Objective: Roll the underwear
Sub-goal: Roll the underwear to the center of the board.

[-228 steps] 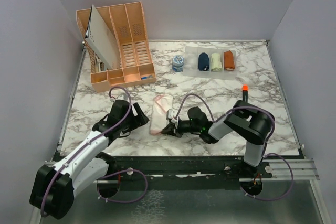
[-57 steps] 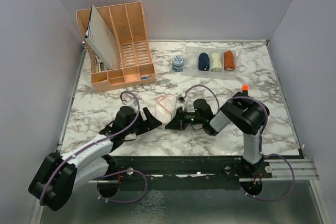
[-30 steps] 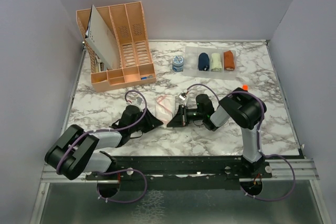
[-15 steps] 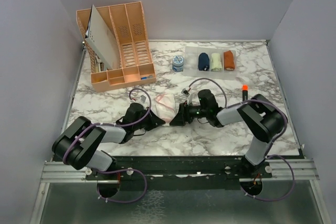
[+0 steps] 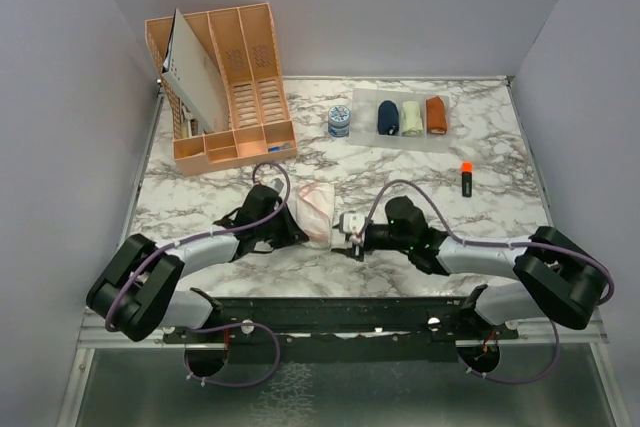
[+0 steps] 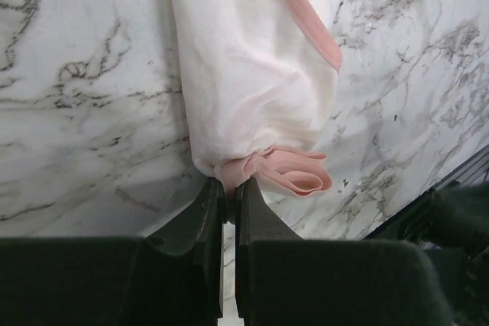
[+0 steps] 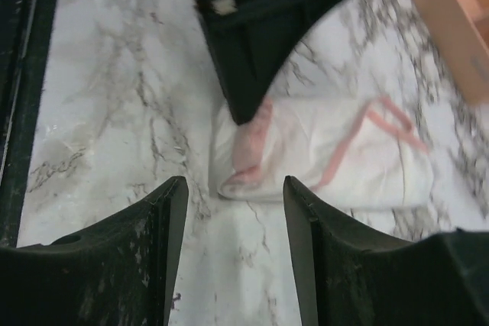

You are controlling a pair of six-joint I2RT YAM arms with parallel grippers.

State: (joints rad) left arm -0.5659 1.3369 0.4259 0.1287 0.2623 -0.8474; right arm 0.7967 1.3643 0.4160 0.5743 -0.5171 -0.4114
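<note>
The left claw [image 6: 229,192] is pressed together on a small fold of pink hem at the near end of the whitish-pink briefs [image 6: 244,89], bottom centre of the left wrist view. From that pinch the briefs run up the frame as a loose, half-folded tube lying on the marble table [image 6: 84,112], with a pink edging strip crossing the upper right.

In the overhead view, the left claw [image 5: 292,232] lies low just left of centre. The briefs [image 5: 316,209] are beside it, and the right claw [image 5: 352,240] is close on their other side. The right claw [image 7: 233,188] is spread apart and holds nothing. In its own view the briefs [image 7: 328,154] lie ahead of its gap, clear of both fingers.

At the upper right of the overhead view, rolled navy briefs [image 5: 388,117] sit well apart, beside a cream roll [image 5: 411,117] and a rust-orange roll [image 5: 435,114].

The grip looks thin, only a sliver of hem, so a pull or turn could slip it free and let the tube fall open. The two claws are also near each other, so a careless reach by the spread one could knock the pinching one or shove the cloth sideways.
</note>
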